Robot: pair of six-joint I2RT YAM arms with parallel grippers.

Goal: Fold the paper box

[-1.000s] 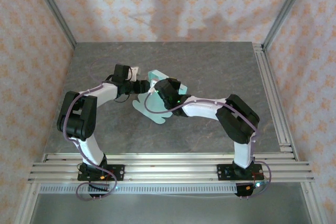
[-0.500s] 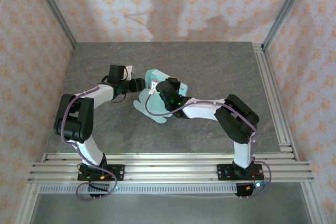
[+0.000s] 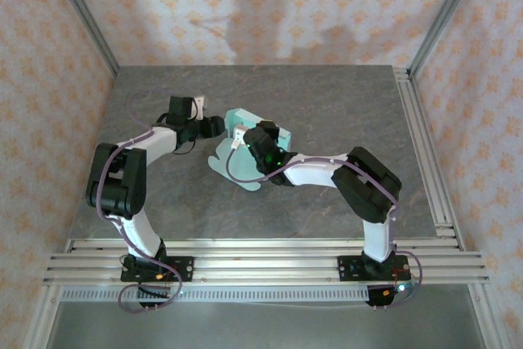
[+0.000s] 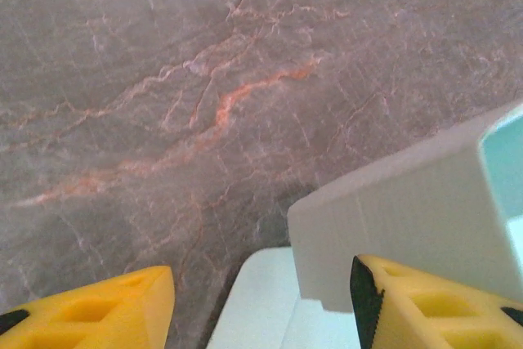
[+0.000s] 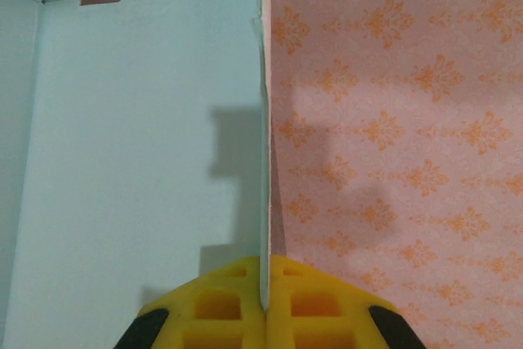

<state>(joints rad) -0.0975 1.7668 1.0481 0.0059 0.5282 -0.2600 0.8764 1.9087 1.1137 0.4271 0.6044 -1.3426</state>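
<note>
Top external view: the paper box (image 3: pixel 235 166) lies a little left of the middle of the grey stone-patterned table (image 3: pixel 343 104), between the two grippers. Its pale mint blank is partly flat on the table, with rounded flaps toward the near side, and the far part is raised into walls. The right gripper (image 3: pixel 245 131) reaches this raised part from the right side, and the left gripper (image 3: pixel 214 127) is just beside it on the left.

On the right wrist view, the right gripper (image 5: pixel 264 284) has its yellow pads pressed together on the thin edge of an upright wall of the paper box (image 5: pixel 147 161). Two small brown strips sit near the top of the mint panel; no letters can be read on them. Behind the wall is the orange-patterned wallpaper (image 5: pixel 392 120).

On the left wrist view, the left gripper (image 4: pixel 261 304) has its jaws spread wide. A whitish outer corner of the paper box (image 4: pixel 392 210) stands between them, close to the right finger; I cannot tell if it touches.
</note>
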